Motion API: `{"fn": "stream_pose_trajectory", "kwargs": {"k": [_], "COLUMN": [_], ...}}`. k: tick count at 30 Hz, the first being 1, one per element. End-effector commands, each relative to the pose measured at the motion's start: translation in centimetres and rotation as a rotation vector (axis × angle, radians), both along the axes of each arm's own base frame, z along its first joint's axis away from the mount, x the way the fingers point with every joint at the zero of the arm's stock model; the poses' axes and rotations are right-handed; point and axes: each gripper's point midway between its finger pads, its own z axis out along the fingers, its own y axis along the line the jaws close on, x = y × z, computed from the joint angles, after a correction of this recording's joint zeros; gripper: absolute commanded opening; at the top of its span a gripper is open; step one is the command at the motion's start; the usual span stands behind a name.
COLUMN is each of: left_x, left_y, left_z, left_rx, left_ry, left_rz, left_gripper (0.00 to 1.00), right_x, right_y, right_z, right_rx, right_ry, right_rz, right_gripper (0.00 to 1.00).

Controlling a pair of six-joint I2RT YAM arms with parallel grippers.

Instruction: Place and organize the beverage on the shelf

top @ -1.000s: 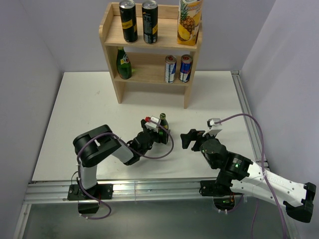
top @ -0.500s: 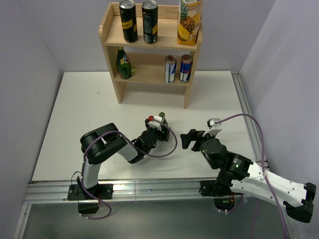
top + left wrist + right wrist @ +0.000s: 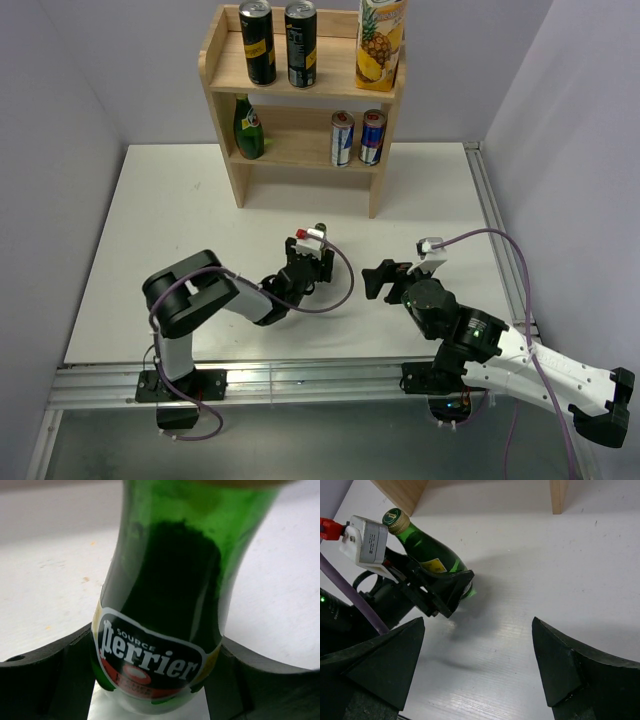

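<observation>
Seven containers are counted in all: two black cans, two green bottles, two blue-and-silver cans and one juice carton.

On the top tier of the shelf (image 3: 238, 180), from the left, a black can (image 3: 257, 42) and another black can (image 3: 300, 43) are stood upright just beside each other, and the juice carton (image 3: 379, 45), printed with a pineapple, is set at the right end. On the lower tier a green bottle (image 3: 248, 128) is stood at the left, well apart from the first blue-and-silver can (image 3: 342, 139) and the other blue-and-silver can (image 3: 372, 137), which are paired just beside each other at the right.

In front of the shelf, on the white table (image 3: 160, 220), the second green bottle (image 3: 427, 552) is gripped low on its body by the left gripper (image 3: 455, 582). The fingers are pressed against both sides of the glass beside the Perrier label. The bottle is tilted, with its gold cap leaning away from the right arm. Whether its base is touching the table cannot be told.

To the right, near the held bottle but apart from it, the right gripper (image 3: 380, 278) is held wide apart with nothing between its fingers. The stretch of table between the held bottle and the shelf is occupied by nothing.
</observation>
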Motion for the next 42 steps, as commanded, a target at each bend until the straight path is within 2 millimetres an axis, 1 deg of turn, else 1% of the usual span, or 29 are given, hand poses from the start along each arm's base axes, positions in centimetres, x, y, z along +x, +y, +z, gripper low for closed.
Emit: {"fn": "stream_pose_trajectory", "kwargs": {"k": [1,2,3,5,6,8,9,10,11,12,13,14,15,17,18,20,21,22,23,24,26,27,33,42], "left_x": [1.1,1.1,1.7,2.4,3.2,4.9,5.4,6.1,6.6,7.7,8.3,8.8,10.0,10.9,11.6,12.2,12.7,12.9,13.3,13.7,14.2,14.5,16.5,18.2], "left_y": [0.4,0.5,0.4,0.9,1.4,2.9,3.2,3.3,3.6,3.9,4.0,4.1,4.5,4.9,5.2,5.4,5.6,5.7,6.0,6.0,6.3,6.1,6.9,7.2], "left_z": [8.3,8.6,11.0,13.0,14.8,16.5,17.5,18.9,19.7,21.6,21.7,22.4,23.8,24.8,26.2,27.0,28.1,28.5,28.5,29.3,29.6,29.9,30.3,31.3], "left_rx": [-0.102,-0.073,-0.098,-0.12,-0.14,-0.146,-0.15,-0.142,-0.14,-0.156,-0.14,-0.147,-0.162,-0.165,-0.177,-0.17,-0.179,-0.18,-0.172,-0.172,-0.167,-0.172,-0.173,-0.16], "left_ry": [-0.119,-0.114,-0.138,-0.157,-0.17,-0.192,-0.207,-0.222,-0.231,-0.256,-0.24,-0.243,-0.257,-0.262,-0.28,-0.279,-0.296,-0.298,-0.292,-0.305,-0.314,-0.32,-0.332,-0.361], "left_rz": [0.06,0.052,0.04,0.041,0.037,0.075,0.081,0.088,0.098,0.114,0.111,0.111,0.123,0.125,0.139,0.141,0.15,0.153,0.156,0.161,0.17,0.162,0.188,0.229], "left_gripper": [0.0,0.0,0.0,0.0,0.0,0.0,0.0,0.0,0.0,0.0,0.0,0.0,0.0,0.0,0.0,0.0,0.0,0.0,0.0,0.0,0.0,0.0,0.0,0.0], "right_x": [0.3,0.3,0.3,0.3,0.3,0.3,0.2,0.2,0.2,0.2,0.2,0.2,0.2,0.2,0.2,0.2,0.2,0.2,0.2,0.2,0.2,0.2,0.2,0.3], "right_y": [-0.1,-0.1,-0.1,0.0,0.0,-0.1,-0.1,-0.2,-0.2,-0.2,-0.2,-0.2,-0.2,-0.3,-0.3,-0.4,-0.4,-0.4,-0.4,-0.4,-0.4,-0.3,-0.4,-0.3], "right_z": [0.3,0.4,0.4,0.4,0.4,0.4,0.5,0.5,0.6,0.6,0.6,0.5,0.5,0.6,0.6,0.6,0.7,0.6,0.6,0.7,0.7,0.7,0.7,0.4], "right_rx": [0.021,0.024,0.025,0.028,0.028,0.033,0.036,0.035,0.04,0.039,0.041,0.039,0.04,0.041,0.04,0.045,0.049,0.045,0.045,0.046,0.049,0.045,0.044,0.034], "right_ry": [-0.022,-0.023,-0.024,-0.025,-0.025,-0.028,-0.029,-0.029,-0.032,-0.032,-0.033,-0.032,-0.032,-0.034,-0.033,-0.035,-0.038,-0.036,-0.036,-0.036,-0.038,-0.037,-0.037,-0.031], "right_rz": [-0.01,-0.012,-0.012,-0.01,-0.009,-0.012,-0.009,-0.012,-0.014,-0.011,-0.012,-0.014,-0.014,-0.015,-0.017,-0.017,-0.019,-0.02,-0.019,-0.019,-0.02,-0.018,-0.02,-0.023], "right_gripper": [0.95,0.95,0.95,0.95,0.95,0.95,0.95,0.95,0.95,0.95,0.95,0.95,0.95,0.95,0.95,0.95,0.95,0.95,0.95,0.95,0.95,0.95,0.95,0.95]}}
